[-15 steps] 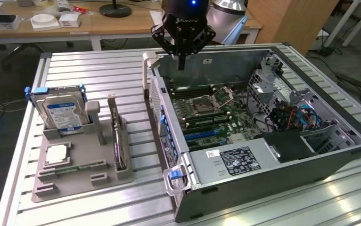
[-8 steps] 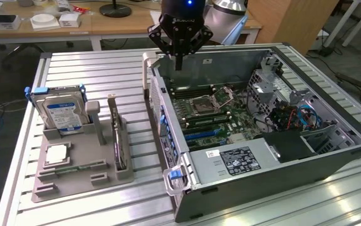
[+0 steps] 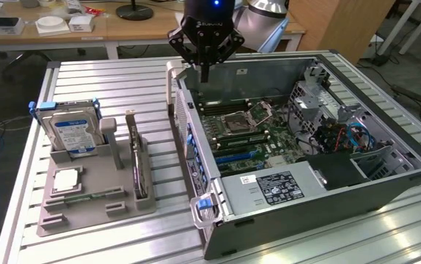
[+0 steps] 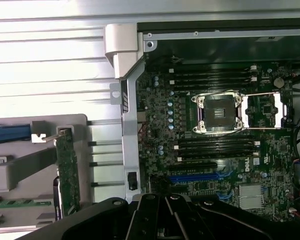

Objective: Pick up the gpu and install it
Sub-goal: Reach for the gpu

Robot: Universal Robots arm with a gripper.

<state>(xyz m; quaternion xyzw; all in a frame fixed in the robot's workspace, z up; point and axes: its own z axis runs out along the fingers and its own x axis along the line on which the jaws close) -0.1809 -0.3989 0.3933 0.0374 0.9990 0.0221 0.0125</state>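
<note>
Over the case (image 3: 328,220) rim, hung with gripper (image 3: 204,76) fingers pressed together on nothing. Stood well apart from the gpu (image 3: 138,170), upright on edge in the rack (image 3: 86,217) at the exterior view's left. Risked toppling that thin card if brought down unopened or off-centre.

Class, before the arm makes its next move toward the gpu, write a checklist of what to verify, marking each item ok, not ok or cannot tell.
1. The gpu stands on edge in the grey holder, unobstructed: ok.
2. The gripper carries nothing: ok.
3. Jaws open for a grasp: not ok, they are shut.
4. The gripper is above the gpu: not ok, it hangs over a corner of the case.
5. The blue slot inside the case is free: ok.
</note>
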